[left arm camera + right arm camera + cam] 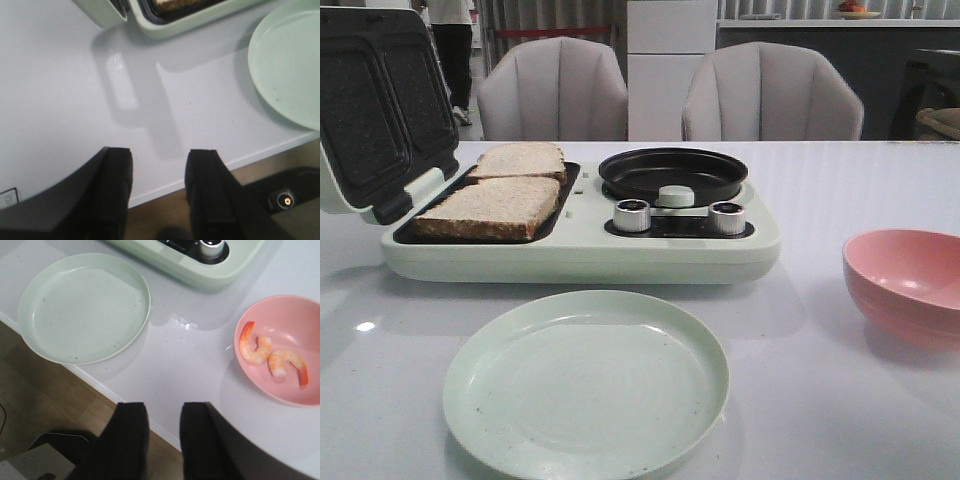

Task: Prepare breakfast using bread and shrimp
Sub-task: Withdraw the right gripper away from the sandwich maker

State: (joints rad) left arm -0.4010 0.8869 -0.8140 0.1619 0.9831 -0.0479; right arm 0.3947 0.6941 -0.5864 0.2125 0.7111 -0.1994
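Two slices of bread (495, 207) (520, 160) lie in the open sandwich tray of the pale green breakfast maker (580, 255). In the right wrist view two shrimp (253, 348) (286, 365) lie in the pink bowl (295, 307); in the front view that pink bowl (905, 285) stands at the right and hides them. My left gripper (159, 165) hangs open over the table's near edge, holding nothing. My right gripper (164, 415) is open and empty too, near the table edge between the plate and the bowl. Neither gripper shows in the front view.
A pale green plate (586, 382) sits in front of the breakfast maker. The maker's lid (380, 100) stands open at the left, and a black round pan (672, 172) with two knobs (632, 215) is on its right half. Two chairs (555, 90) stand behind the table.
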